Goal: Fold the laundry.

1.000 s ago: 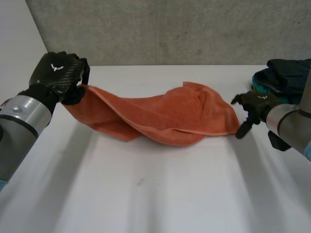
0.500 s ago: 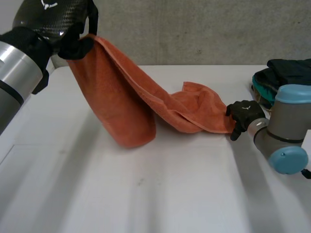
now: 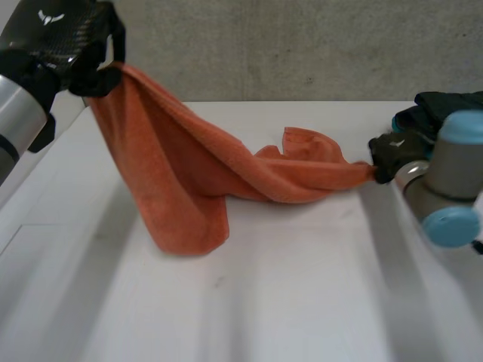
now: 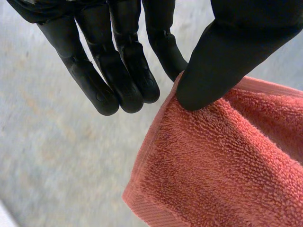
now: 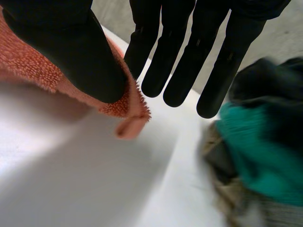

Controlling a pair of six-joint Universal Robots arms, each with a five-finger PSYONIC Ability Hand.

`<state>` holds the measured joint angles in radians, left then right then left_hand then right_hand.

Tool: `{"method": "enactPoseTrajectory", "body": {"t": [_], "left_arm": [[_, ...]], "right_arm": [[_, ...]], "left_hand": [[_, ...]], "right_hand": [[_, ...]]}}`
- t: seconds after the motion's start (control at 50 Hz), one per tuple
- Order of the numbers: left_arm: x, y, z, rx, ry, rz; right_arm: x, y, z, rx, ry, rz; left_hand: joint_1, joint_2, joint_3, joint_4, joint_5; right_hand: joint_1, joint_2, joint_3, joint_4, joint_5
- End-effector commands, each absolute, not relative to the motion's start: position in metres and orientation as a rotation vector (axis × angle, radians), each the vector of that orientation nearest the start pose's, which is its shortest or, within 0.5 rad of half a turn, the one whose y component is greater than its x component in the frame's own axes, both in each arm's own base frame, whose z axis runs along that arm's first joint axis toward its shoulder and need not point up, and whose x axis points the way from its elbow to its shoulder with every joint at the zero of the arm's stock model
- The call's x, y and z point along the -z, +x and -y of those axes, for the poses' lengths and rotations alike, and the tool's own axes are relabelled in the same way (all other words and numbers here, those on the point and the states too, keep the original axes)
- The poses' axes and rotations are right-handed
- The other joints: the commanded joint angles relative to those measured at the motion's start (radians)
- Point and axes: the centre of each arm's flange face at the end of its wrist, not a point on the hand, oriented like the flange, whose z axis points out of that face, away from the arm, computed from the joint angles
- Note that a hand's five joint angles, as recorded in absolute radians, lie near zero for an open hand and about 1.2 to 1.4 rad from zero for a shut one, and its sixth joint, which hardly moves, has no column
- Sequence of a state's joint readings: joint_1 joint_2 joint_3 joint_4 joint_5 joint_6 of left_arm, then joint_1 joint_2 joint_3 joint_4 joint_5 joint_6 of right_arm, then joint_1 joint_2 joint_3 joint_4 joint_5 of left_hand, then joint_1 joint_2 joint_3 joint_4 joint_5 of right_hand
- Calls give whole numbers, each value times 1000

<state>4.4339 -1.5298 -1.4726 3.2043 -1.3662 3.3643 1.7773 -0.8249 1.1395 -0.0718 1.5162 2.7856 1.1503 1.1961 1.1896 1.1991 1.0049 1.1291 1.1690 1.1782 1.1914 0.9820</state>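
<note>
An orange towel (image 3: 189, 177) stretches across the table between my two hands. My left hand (image 3: 64, 41) is raised high at the far left and is shut on one corner of the towel (image 4: 222, 156), which it pinches between its thumb and a finger. From there the cloth hangs down to the table and sags in a fold. My right hand (image 3: 389, 154) is low at the right, just above the table. It pinches the opposite corner of the towel (image 5: 118, 101) between thumb and fingers.
A pile of dark blue and teal laundry (image 3: 445, 113) lies at the table's far right, just behind my right hand; the pile (image 5: 265, 156) is close beside that hand's fingers. A grey concrete wall (image 3: 302, 45) stands behind the table.
My left hand has lifted its towel corner high, so the cloth now hangs down. My right hand has reached the other corner, pinched it and pulled it slightly right.
</note>
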Motion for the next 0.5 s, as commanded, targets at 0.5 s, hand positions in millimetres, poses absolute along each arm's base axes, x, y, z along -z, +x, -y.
{"method": "enactPoseTrajectory", "body": {"t": [0.5], "left_arm": [[-285,-195,360,1889,1016,-2131]], "right_arm": [[-298,181,369,1875,-1685,-2391]], "left_hand": [[246,200,207,197,217]], "right_hand": [[267,227,218,205,240]]}}
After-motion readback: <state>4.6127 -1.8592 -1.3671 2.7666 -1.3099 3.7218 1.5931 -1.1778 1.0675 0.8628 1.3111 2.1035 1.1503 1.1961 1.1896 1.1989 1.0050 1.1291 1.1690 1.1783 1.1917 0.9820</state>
